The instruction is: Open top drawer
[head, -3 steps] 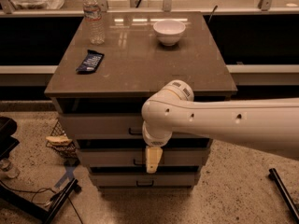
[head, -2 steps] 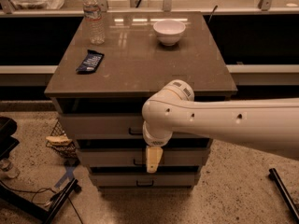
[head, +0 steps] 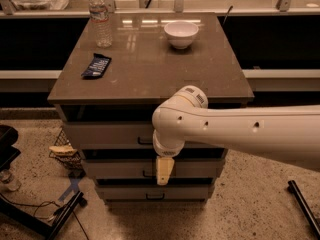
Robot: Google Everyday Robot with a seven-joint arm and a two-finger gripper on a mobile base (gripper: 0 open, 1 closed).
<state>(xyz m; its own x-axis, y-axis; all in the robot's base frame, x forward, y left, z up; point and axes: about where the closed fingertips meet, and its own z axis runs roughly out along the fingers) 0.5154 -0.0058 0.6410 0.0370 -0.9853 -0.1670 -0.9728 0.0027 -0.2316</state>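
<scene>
Arm: the big white arm (head: 240, 134) comes in from the right, closest of all.
Gripper: the gripper (head: 165, 170) hangs down under the arm, in front of the middle drawer (head: 115, 169). It grips nothing.
Top drawer: the top drawer (head: 107, 134) sits just under the table top (head: 150, 79). Its black handle (head: 145, 142) peeks out beside the arm.
On the table: a blue packet (head: 96, 66) on the left, then a white bowl (head: 181, 34) and a water bottle (head: 100, 18) at the back.
</scene>
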